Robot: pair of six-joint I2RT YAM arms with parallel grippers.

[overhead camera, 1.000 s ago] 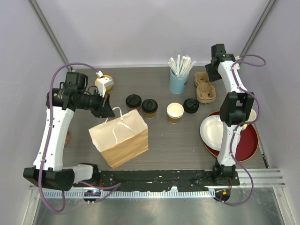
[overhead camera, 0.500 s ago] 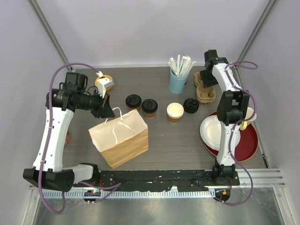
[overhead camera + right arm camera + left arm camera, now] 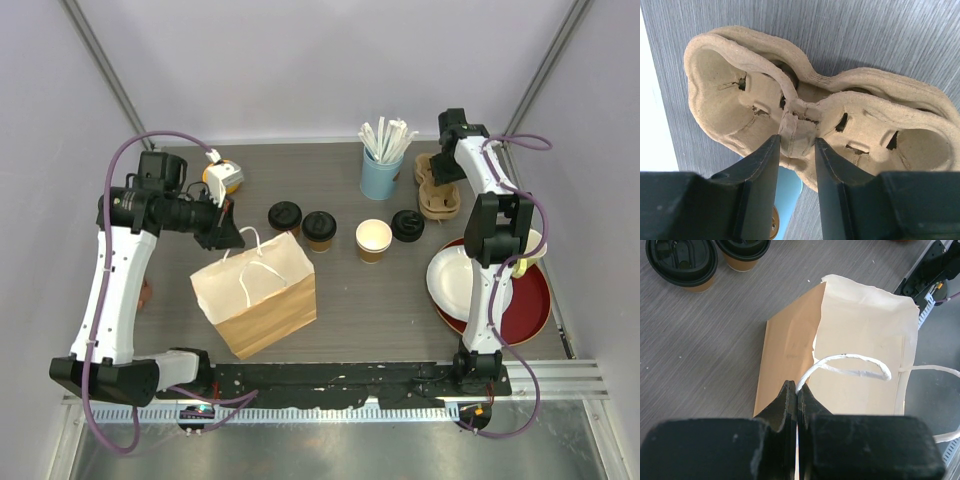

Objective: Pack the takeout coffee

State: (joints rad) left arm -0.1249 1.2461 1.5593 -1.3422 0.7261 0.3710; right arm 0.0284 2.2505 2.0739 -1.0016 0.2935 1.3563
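Your left gripper (image 3: 797, 399) pinches the bag handle (image 3: 860, 371) tight. Your right gripper (image 3: 796, 147) clamps the cup carrier (image 3: 720, 85) at its centre rib. Coffee cups (image 3: 319, 229) stand on the table (image 3: 380, 300) beside the paper bag (image 3: 262, 298).

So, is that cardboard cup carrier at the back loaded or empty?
Empty. In the right wrist view, both wells of the cup carrier that show hold only bare pulp, with no cup seated in either.
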